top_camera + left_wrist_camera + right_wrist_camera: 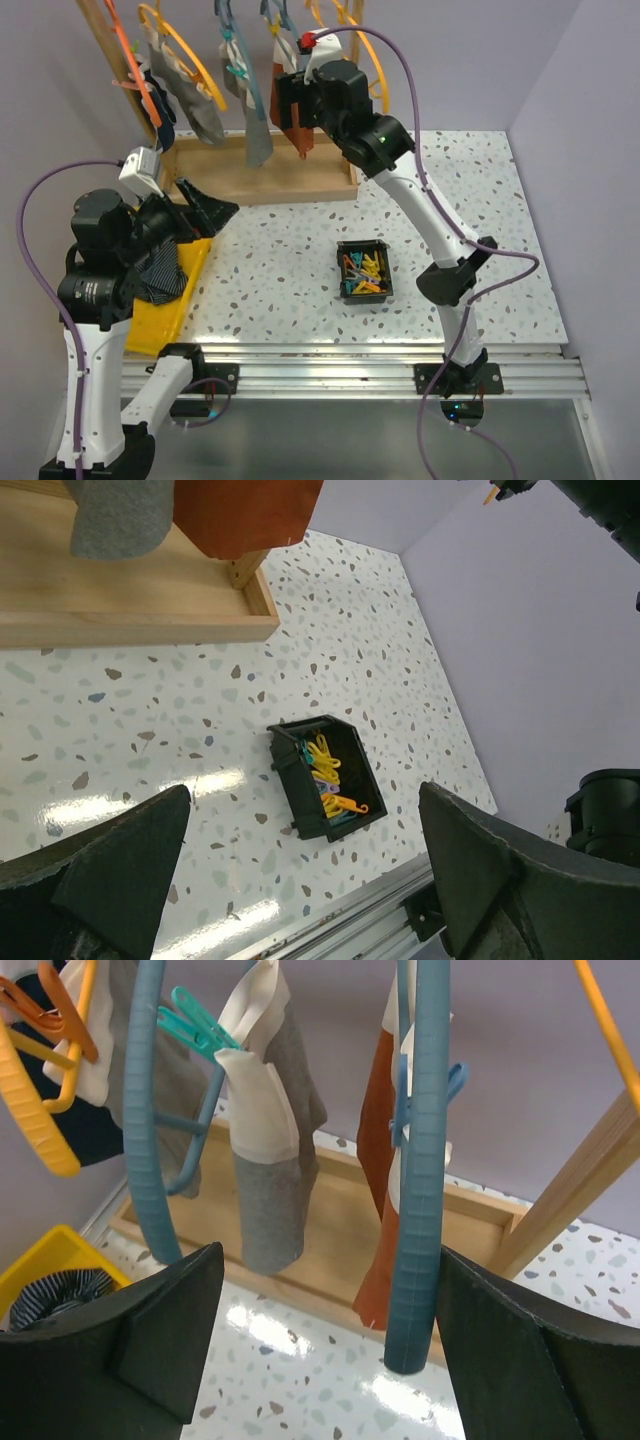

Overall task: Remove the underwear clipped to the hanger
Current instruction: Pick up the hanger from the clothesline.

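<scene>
Several underwear pieces hang clipped to plastic hangers on a wooden rack: grey underwear (pixel 260 140) (pixel 270 1190), rust-brown underwear (pixel 300 135) (pixel 372 1160) and dark navy underwear (pixel 165 125) at the left. My right gripper (pixel 290 112) (pixel 330 1255) is open, up at the rust-brown piece; a blue hanger bar (pixel 415 1180) hangs between its fingers, close to the right one. My left gripper (pixel 210 205) (pixel 303 800) is open and empty, raised at the left over the table. A striped dark piece (pixel 160 270) (pixel 55 1295) lies in the yellow bin (pixel 150 325).
A black box of colourful clips (pixel 364 271) (pixel 325 780) stands mid-table. The rack's wooden base tray (pixel 270 180) (pixel 130 590) lies at the back. A teal clip (pixel 195 1025) and a blue clip (pixel 400 1100) grip the hanging cloth. Orange and yellow hangers (pixel 185 50) hang left.
</scene>
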{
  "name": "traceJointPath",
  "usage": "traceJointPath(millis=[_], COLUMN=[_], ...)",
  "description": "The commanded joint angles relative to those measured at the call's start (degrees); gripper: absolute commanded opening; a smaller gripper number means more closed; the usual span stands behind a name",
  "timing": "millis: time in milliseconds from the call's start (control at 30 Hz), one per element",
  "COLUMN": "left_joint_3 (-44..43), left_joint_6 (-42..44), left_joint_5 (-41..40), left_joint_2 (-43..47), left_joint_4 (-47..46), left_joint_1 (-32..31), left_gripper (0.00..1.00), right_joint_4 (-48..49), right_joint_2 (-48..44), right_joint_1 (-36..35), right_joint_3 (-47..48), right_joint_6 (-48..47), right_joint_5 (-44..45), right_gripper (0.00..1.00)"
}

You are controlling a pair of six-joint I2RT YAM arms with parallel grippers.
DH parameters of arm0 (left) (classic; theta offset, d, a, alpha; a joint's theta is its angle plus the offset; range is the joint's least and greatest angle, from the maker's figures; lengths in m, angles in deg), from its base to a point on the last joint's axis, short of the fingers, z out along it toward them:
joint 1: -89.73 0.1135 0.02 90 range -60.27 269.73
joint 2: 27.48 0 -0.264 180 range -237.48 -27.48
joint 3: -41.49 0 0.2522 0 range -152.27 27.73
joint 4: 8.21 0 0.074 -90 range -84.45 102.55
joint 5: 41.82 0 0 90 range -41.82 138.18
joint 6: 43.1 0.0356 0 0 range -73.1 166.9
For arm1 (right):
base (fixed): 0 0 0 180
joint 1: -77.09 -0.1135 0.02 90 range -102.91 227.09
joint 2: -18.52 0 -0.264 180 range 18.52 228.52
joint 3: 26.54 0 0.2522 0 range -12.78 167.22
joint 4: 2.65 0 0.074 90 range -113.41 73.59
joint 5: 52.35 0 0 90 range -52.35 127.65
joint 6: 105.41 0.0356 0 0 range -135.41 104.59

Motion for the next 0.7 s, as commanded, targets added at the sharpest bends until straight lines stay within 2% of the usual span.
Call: traceJointPath(millis=[0, 67, 133, 167, 200, 267, 333, 667], left_joint_3=[-1.8, -2.1, -2.2, -2.2, -2.2, -2.2, -2.1, -1.8], left_joint_6=[2.2, 2.4, 2.8, 2.9, 3.1, 3.1, 3.2, 3.2], left_joint_5=[-1.2, -1.4, -2.0, -2.1, -2.3, -2.7, -2.8, -3.2], left_joint_2=[0.3, 0.1, 0.1, 0.1, 0.0, -0.1, -0.1, -0.7], left_joint_4=[2.0, 2.6, 2.8, 3.0, 3.0, 3.1, 3.1, 3.0], left_joint_1=[-0.5, -0.8, -0.9, -1.1, -1.2, -1.4, -1.5, -2.1], left_gripper=[1.00, 1.00, 1.00, 1.00, 1.00, 1.00, 1.00, 1.00], right_joint_4=[8.1, 7.1, 7.2, 7.6, 8.2, 9.2, 8.5, 13.0], right_joint_2=[0.9, 3.3, 4.1, 3.9, 3.6, 3.3, 3.5, -1.2], right_joint_1=[-0.3, -0.2, 0.0, -0.1, 0.0, 0.2, 1.1, 3.0], right_joint_3=[0.4, 3.3, 4.0, 3.6, 3.1, 2.5, 3.8, 4.2], right_joint_6=[-2.5, -2.1, -1.4, -1.0, -0.8, -0.1, 0.4, 1.6], right_joint_5=[3.5, 3.2, 2.3, 2.4, 2.6, 2.7, 2.6, 1.9], right_gripper=[0.85, 0.80, 0.62, 0.48, 0.24, 0.09, 0.00, 0.00])
